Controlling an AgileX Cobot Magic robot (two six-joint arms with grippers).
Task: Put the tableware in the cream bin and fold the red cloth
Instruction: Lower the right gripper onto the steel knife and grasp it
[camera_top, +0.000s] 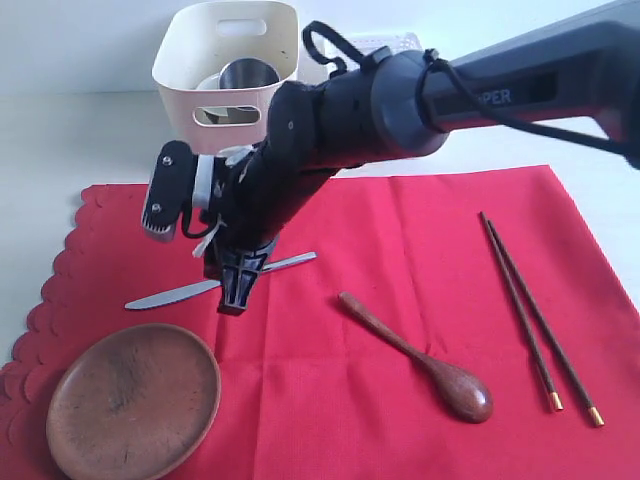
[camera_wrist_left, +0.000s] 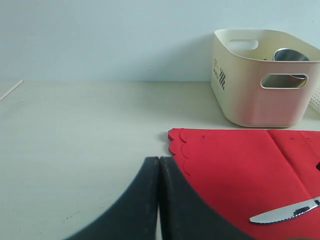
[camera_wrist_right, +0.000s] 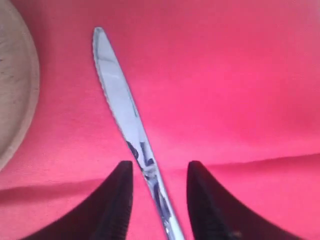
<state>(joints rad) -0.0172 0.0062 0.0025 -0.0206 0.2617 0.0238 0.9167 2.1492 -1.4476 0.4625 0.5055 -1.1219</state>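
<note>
right end effector (camera_wrist_right: 160, 166) released, jaws parted astride the metal butter knife (camera_wrist_right: 117, 95), flat on the red cloth (camera_wrist_right: 240, 75). left end effector (camera_wrist_left: 159, 161) clenched above the tabletop (camera_wrist_left: 75, 150). steel cup (camera_wrist_left: 290, 55) inside the cream bin (camera_wrist_left: 250, 105).

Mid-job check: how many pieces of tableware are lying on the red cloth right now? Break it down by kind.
Knife: 1
Plate: 1
Spoon: 1
Chopsticks: 2
Total: 5
</note>
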